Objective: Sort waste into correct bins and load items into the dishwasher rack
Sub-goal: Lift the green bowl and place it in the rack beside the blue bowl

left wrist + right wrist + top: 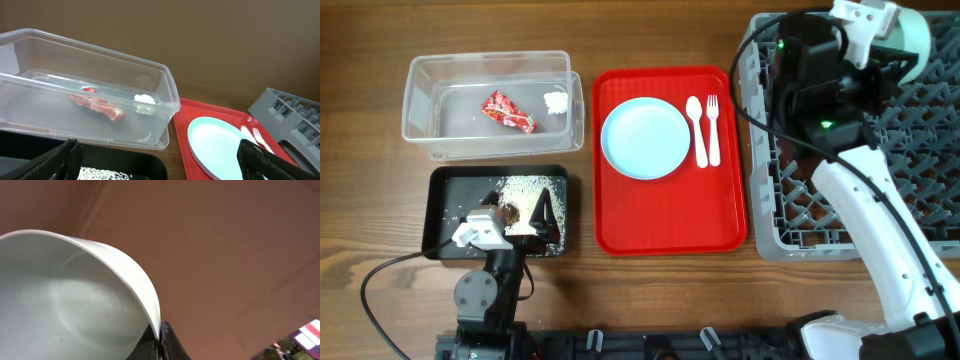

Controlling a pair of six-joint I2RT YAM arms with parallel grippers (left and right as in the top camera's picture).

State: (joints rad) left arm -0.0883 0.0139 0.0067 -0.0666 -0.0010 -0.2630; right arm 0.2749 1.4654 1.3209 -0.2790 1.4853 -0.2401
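One clear tub (420,100), one black tray (448,192), one plate (645,138), one spoon (698,130), one fork (713,132), one bowl (75,300).

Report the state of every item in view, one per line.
Red wrapper, lying in clear tub.
Tissue wad, in clear tub.
Rice, scattered in black tray.
Plate, flat, empty, on red tray.
Spoon, lying beside plate.
Fork, lying beside spoon.
Bowl, tilted, rim pinched.
Left gripper, open.
Right gripper, shut on bowl.
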